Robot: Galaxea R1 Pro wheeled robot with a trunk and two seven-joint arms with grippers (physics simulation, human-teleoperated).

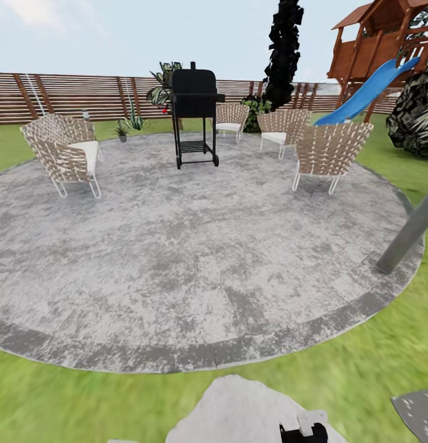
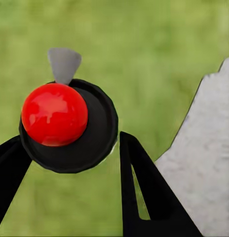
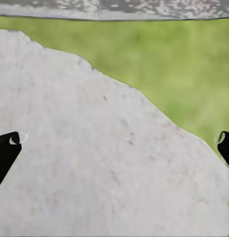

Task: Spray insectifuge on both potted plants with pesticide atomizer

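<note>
Pesticide atomizer (image 2: 67, 126) — black round body, glossy red cap, grey nozzle, over lawn. One potted plant (image 1: 122, 131) — small green rosette, upright at patio's far edge near fence.

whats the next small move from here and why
Probably roll forward across the round patio toward its far left edge. One small potted plant stands there, on the patio's edge near the fence, too far to spray. The left gripper looks closed on a black, red-topped object, likely the atomizer; the right gripper hangs open over a stepping slab.
</note>
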